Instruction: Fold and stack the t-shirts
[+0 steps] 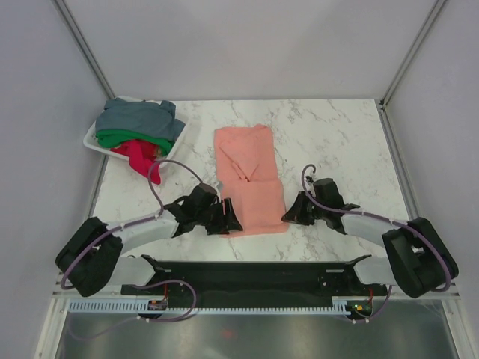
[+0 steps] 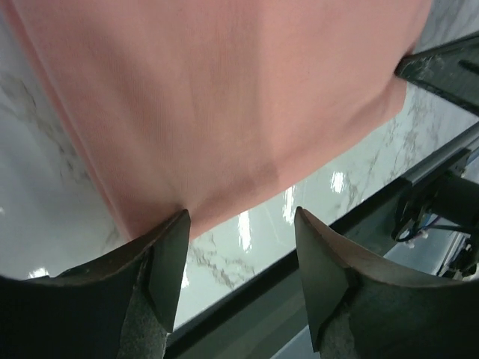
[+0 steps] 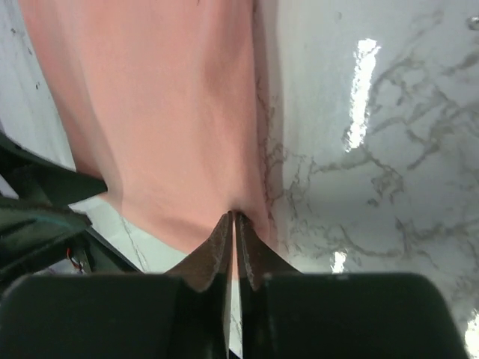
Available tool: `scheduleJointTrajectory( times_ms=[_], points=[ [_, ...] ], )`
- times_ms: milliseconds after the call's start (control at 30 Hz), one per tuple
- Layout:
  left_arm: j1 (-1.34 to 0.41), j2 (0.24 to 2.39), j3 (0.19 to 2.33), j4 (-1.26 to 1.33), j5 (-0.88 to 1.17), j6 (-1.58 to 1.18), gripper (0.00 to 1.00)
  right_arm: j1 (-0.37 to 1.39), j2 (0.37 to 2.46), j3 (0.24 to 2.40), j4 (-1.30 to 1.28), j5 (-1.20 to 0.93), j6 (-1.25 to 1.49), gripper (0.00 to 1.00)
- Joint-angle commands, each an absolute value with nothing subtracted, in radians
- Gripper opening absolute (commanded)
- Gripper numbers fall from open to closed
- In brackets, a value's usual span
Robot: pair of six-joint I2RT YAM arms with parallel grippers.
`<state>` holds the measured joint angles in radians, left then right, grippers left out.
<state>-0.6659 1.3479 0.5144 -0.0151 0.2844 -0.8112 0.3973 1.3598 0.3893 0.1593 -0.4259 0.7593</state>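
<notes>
Salmon-pink t-shirt [image 1: 251, 179] lies folded on the marble tabletop [image 1: 337, 142].
The left gripper [image 2: 239, 224] has its jaws spread at the near left corner. The right gripper [image 3: 236, 221] has its jaws pressed together, pinching the near hem. The other t-shirts [image 1: 142, 118] fill the white basket [image 1: 90, 140].

my top camera looks down from high at the near side, taking in the whole table [image 1: 337, 134]. each wrist camera sits close behind its own pair, left fingers [image 2: 166, 262] and right fingers [image 3: 218, 250], facing past the tips. all three share the edge of the pink shirt [image 1: 251, 179] at those tips.
</notes>
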Motion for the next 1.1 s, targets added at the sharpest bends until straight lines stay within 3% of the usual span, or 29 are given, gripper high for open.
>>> scheduleJointTrajectory(
  times_ms=[0,67,100,200,300,567,933,1033,1067],
  points=[
    [-0.741,1.22,0.529,-0.249,0.183,-0.891,0.66,0.394,1.257,0.449,-0.099,-0.347,0.67,0.2],
    [-0.749,1.154,0.596,-0.31,0.161,-0.884,0.68,0.396,1.175,0.492,-0.165,-0.347,0.663,0.36],
    [-0.747,1.14,0.621,-0.345,0.131,-0.859,0.69,0.396,1.146,0.539,-0.236,-0.336,0.657,0.57],
    [-0.749,1.112,0.721,-0.478,0.043,-0.798,0.7,0.396,1.027,0.613,-0.352,-0.295,0.667,0.81],
    [-0.75,1.06,0.749,-0.571,0.014,-0.793,0.7,0.396,0.936,0.623,-0.443,-0.258,0.676,0.87],
    [-0.752,0.804,0.5,-0.578,0.003,-0.945,0.74,0.396,0.891,0.402,-0.388,-0.271,0.732,0.86],
    [-0.752,0.782,0.328,-0.401,0.003,-1.0,0.79,0.433,1.107,0.281,-0.037,-0.35,0.801,0.73],
    [-0.752,0.845,0.305,-0.335,0.012,-1.006,0.78,0.462,1.163,0.279,-0.008,-0.339,0.813,0.64],
    [-0.752,0.86,0.299,-0.319,0.015,-1.009,0.78,0.469,1.172,0.279,0.023,-0.337,0.818,0.57]
  ],
)
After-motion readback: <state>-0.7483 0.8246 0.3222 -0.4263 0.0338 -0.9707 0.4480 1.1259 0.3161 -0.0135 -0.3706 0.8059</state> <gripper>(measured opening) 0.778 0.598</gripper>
